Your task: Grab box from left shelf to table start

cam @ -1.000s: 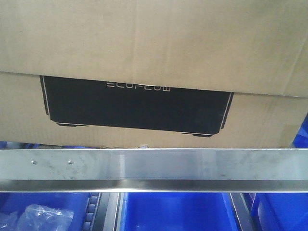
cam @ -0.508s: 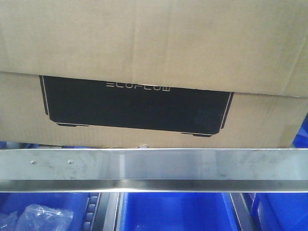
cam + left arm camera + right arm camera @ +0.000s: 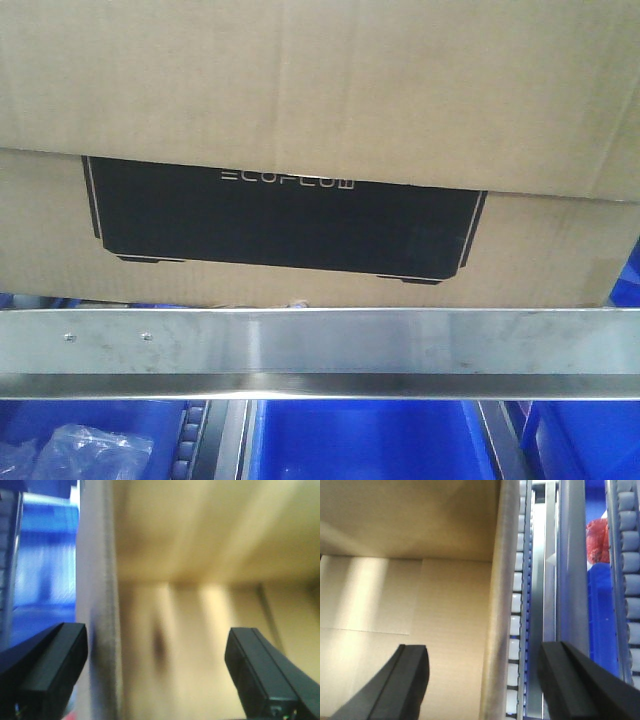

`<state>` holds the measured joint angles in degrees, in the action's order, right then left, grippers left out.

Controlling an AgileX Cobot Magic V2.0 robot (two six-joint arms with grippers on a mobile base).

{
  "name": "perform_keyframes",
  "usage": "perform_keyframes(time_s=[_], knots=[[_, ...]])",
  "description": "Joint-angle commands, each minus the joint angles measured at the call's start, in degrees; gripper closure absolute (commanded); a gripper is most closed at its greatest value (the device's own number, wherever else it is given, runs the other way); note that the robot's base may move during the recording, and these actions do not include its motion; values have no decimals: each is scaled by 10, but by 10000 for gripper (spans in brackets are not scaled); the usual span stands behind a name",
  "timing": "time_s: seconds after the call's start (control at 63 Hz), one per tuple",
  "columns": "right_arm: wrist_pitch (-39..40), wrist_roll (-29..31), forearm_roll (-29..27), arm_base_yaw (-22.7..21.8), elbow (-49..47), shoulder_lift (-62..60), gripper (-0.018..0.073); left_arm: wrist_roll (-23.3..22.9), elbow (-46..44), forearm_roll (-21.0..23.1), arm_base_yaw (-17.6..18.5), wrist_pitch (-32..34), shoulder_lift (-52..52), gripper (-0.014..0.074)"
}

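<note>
The box (image 3: 300, 80) reads "ECOFLOW" (pale on black); left tool (image 3: 157, 667) and right tool (image 3: 490, 680) gape astride its walls, gripping nothing.

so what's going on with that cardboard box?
The two-arm robot is set to take the ECOFLOW box, which sits on the left shelf. The left gripper and right gripper are both open, each straddling a side wall of the box. Nothing is clamped yet.

both pairs of jaws are matte black, thick and wedge-shaped, with squared tips.
</note>
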<state>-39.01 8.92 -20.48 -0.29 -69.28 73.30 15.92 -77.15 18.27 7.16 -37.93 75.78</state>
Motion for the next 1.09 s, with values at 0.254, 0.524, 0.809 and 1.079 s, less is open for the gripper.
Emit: perform_keyframes(time_s=[0.254, 0.524, 0.809, 1.079], knots=[[25, 3, -20, 3, -24, 6, 1, -90, -91, -103, 1, -100, 36, 141], [21, 3, -20, 3, -24, 35, 27, -90, -91, -102, 1, -129, 75, 260], [19, 3, -20, 3, -24, 37, 482, -90, -91, -101, 1, -129, 76, 599], [18, 3, -20, 3, -24, 35, 503, -88, -101, -103, 1, -128, 76, 607]])
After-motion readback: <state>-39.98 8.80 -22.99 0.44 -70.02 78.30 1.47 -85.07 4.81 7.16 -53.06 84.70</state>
